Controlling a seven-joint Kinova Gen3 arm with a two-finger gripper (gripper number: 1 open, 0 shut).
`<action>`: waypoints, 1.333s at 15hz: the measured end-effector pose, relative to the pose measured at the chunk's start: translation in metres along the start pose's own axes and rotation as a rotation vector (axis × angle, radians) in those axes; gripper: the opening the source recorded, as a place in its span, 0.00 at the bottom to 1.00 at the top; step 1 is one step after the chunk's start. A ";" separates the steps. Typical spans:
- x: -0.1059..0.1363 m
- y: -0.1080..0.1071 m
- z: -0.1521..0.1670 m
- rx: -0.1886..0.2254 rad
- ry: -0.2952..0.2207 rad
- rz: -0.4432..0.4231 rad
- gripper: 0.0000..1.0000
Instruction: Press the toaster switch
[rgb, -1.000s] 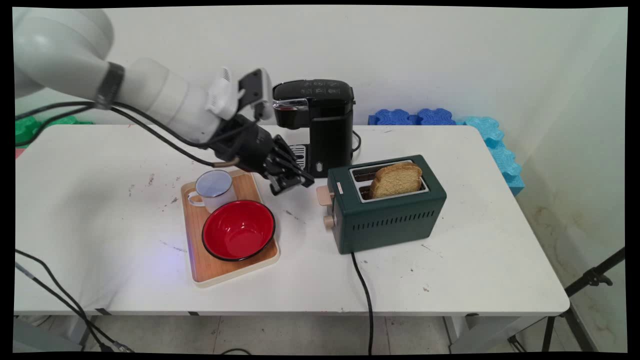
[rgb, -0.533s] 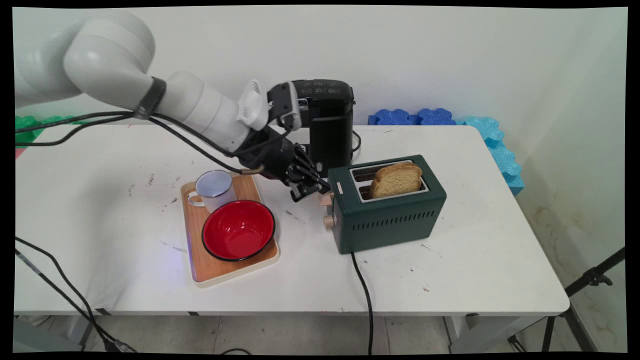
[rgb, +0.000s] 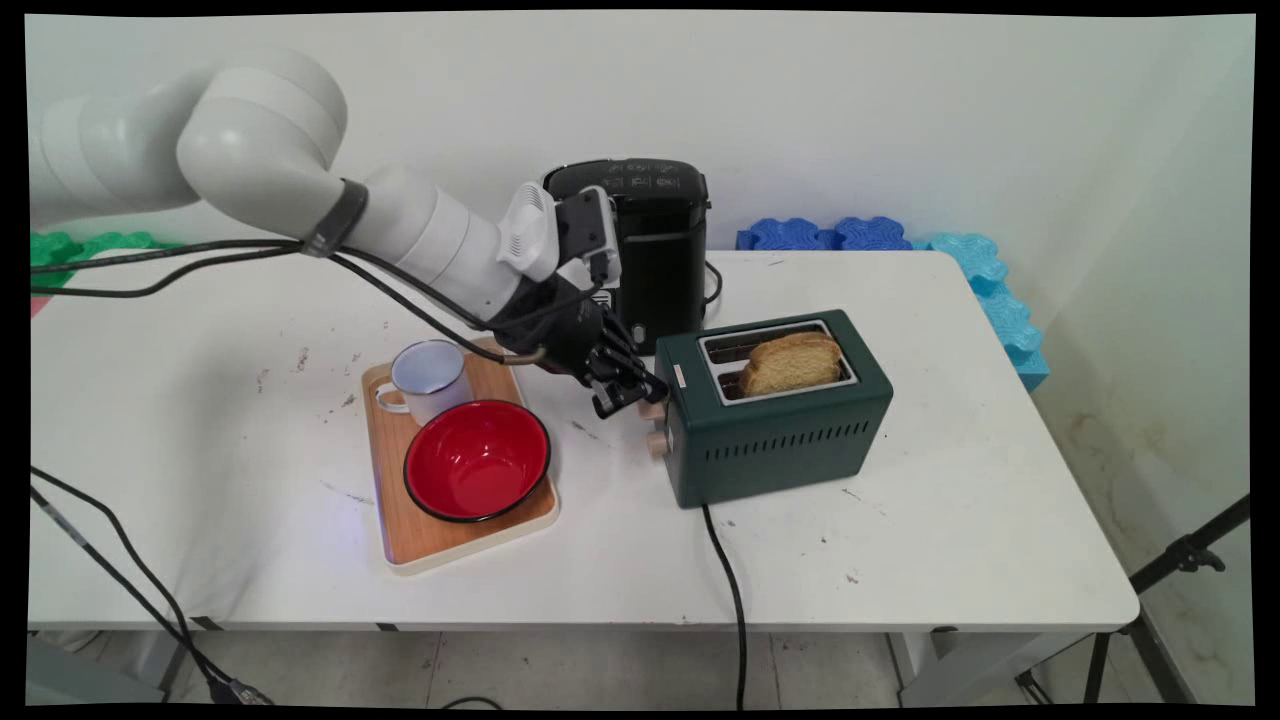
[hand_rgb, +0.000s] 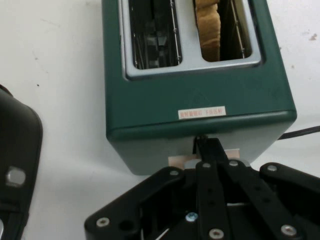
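Observation:
A dark green toaster (rgb: 775, 430) stands mid-table with one slice of toast (rgb: 795, 360) in its nearer slot. My gripper (rgb: 628, 392) is shut, and its tips rest on the beige lever (rgb: 652, 408) at the toaster's left end, above a beige knob (rgb: 655, 443). In the hand view the closed fingers (hand_rgb: 205, 145) meet against the toaster (hand_rgb: 200, 90) end wall, right over the lever (hand_rgb: 180, 161). The toast (hand_rgb: 207, 30) sits low in the right slot; the left slot is empty.
A black coffee machine (rgb: 650, 250) stands just behind the gripper. Left of it, a wooden tray (rgb: 440, 540) carries a white mug (rgb: 428, 378) and a red bowl (rgb: 477, 460). The toaster's black cord (rgb: 730, 590) runs off the front edge. Blue foam blocks (rgb: 900, 235) line the back right.
The gripper travelled right from above the tray to the toaster's lever and moved down with it. The toast sits a little lower in its slot.

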 end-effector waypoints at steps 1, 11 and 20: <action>-0.001 0.000 0.002 0.000 -0.003 0.000 0.00; -0.010 0.000 0.017 0.003 -0.014 -0.022 0.00; -0.019 0.000 0.028 0.005 -0.002 -0.060 0.00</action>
